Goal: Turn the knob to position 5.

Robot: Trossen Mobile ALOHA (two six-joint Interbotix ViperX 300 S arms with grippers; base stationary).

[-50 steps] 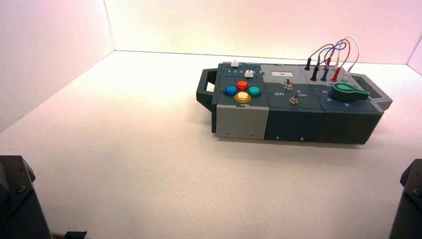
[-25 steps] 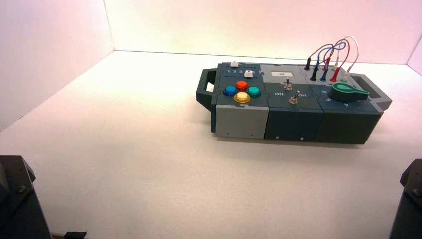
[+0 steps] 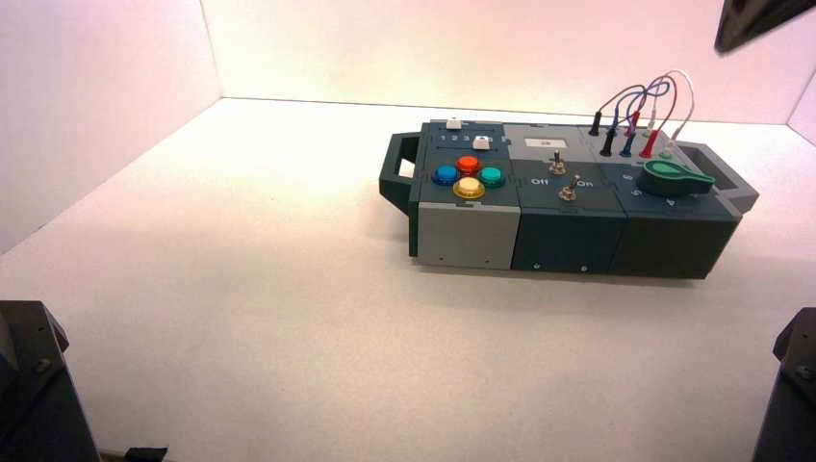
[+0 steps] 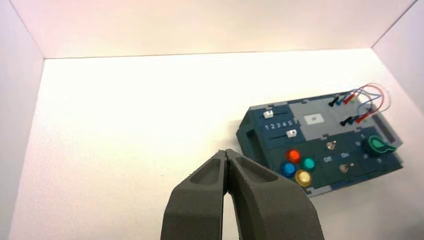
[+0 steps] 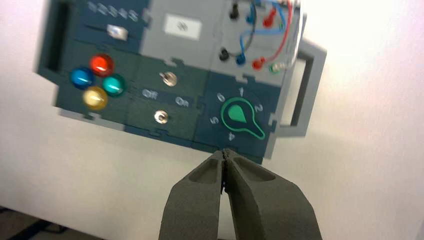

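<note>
Could knock the green rotary knob [image 5: 237, 113], right of the high frame, by descending with right end effector [image 5: 224, 152], upper right, clenched; could overshoot white digit 5 [image 5: 214, 120] by overtwisting. Left end effector [image 4: 226, 152]: moving, lower left, clenched.

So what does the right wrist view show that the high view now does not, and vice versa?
Only the right wrist view: the dial's 1 and 2, and the right gripper's dark, closed fingers beyond the box's edge.

Only the high view: the left arm's black link.

Both: the green teardrop-shaped plastic knob and the round yellow push button.
</note>
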